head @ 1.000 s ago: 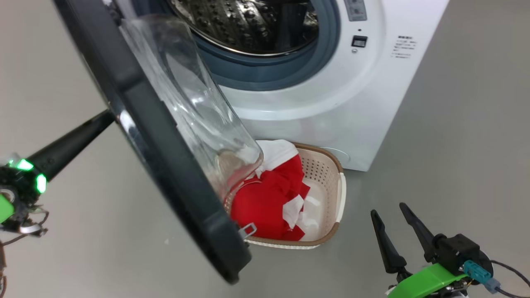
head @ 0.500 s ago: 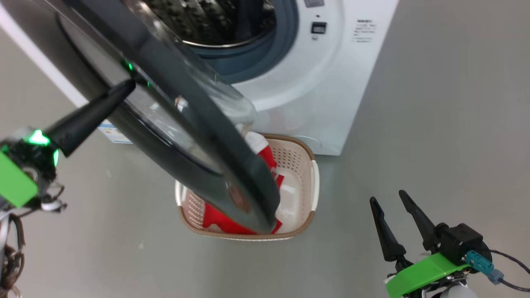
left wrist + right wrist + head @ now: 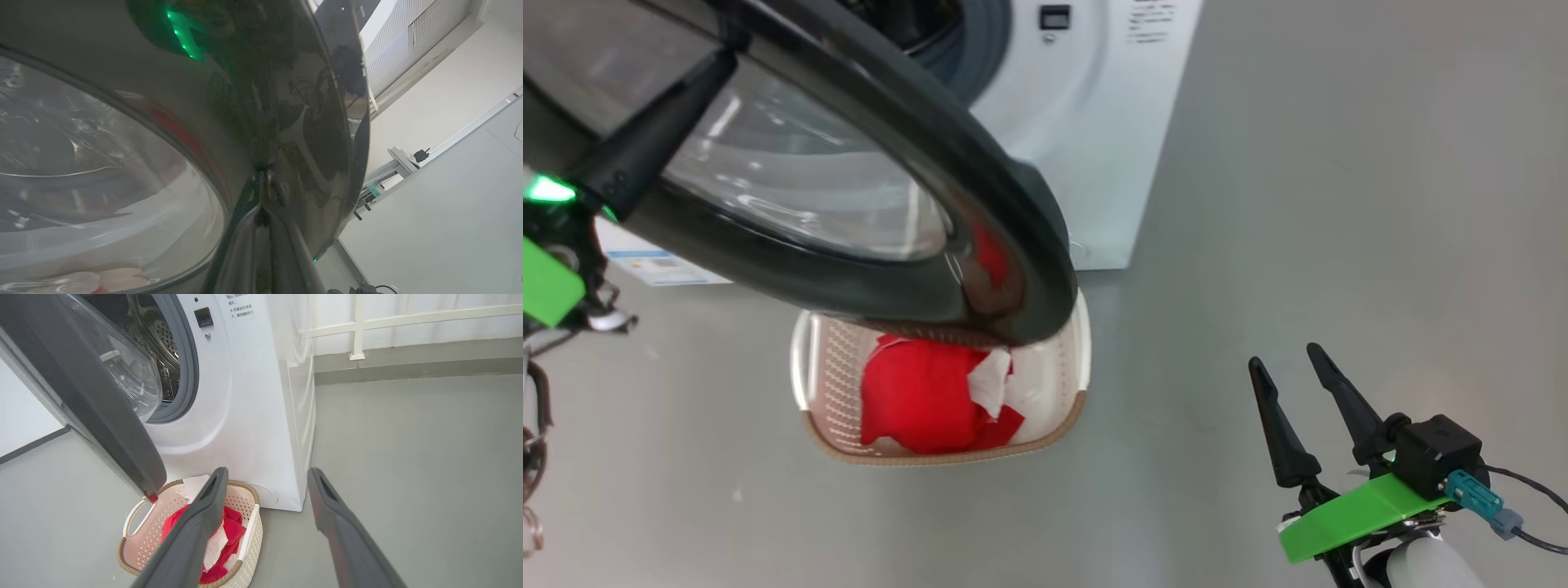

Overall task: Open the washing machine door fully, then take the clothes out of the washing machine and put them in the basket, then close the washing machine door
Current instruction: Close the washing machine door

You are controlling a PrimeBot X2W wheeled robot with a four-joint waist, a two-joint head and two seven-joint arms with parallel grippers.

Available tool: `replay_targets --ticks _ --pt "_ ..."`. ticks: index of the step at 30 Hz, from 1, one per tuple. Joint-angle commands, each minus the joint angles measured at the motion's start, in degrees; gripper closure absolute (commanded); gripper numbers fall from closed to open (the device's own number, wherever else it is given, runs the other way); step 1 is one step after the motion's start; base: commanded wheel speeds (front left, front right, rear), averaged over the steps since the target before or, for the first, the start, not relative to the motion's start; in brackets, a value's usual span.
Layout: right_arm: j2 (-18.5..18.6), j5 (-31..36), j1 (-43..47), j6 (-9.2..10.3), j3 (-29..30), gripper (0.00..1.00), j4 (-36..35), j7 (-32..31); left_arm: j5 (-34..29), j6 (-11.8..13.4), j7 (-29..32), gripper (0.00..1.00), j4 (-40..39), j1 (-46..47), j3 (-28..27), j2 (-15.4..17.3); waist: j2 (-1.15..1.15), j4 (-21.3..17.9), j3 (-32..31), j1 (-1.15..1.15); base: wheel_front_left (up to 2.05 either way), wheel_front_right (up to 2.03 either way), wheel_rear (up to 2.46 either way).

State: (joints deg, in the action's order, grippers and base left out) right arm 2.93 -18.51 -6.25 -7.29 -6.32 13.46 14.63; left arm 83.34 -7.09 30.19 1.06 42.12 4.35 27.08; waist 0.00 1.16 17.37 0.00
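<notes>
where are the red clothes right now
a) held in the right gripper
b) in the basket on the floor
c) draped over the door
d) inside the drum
b: the clothes lie inside the basket on the floor in front of the washing machine, and the right gripper is open with nothing between its fingers.

The washing machine door [image 3: 1013, 212] stands part-open at an angle and overhangs the far side of the basket [image 3: 805, 384], so the clothes [image 3: 915, 400] can be reached from above only on the near side. A gap remains between the door's glass and the washing machine [image 3: 1094, 122]. The left claw [image 3: 711, 77], pressed closed, lies against the door's outer face. Bare floor [image 3: 1339, 204] to the right surrounds the right claw [image 3: 1282, 357], which is spread wide.
</notes>
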Motion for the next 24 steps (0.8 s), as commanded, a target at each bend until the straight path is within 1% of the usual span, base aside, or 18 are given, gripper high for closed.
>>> replay_targets --ticks 1,7,12,17,24 --pt "0.0 -1.3 -1.4 -0.2 -1.6 0.0 -1.5 0.4 -0.7 -0.4 -1.1 1.0 -0.6 2.7 -1.7 3.5 0.0 -1.9 1.5 0.0 0.0 0.0 0.0" --pt "0.0 -2.1 -2.0 -0.2 -1.9 0.0 -1.9 0.4 -1.0 -0.4 -6.3 1.0 1.9 5.5 0.8 6.0 0.0 -4.3 2.4 0.0 0.0 0.0 0.0" --pt "0.0 -2.6 -2.0 -0.2 -1.9 0.0 -1.9 0.4 -0.8 -0.4 -10.1 1.0 3.4 6.5 3.3 7.7 0.0 -5.3 2.3 0.0 0.0 0.0 0.0" --pt "0.0 -2.8 -1.8 -0.2 -1.8 0.0 -1.8 0.4 0.2 -0.4 -12.7 1.0 4.2 6.6 6.0 9.0 0.0 -5.4 1.8 0.0 0.0 0.0 0.0" --pt "0.0 -2.2 -1.6 -0.2 -1.4 0.0 -1.7 0.4 1.9 -0.4 -15.5 1.0 3.9 5.2 9.0 10.5 0.0 -4.1 0.7 0.0 0.0 0.0 0.0"
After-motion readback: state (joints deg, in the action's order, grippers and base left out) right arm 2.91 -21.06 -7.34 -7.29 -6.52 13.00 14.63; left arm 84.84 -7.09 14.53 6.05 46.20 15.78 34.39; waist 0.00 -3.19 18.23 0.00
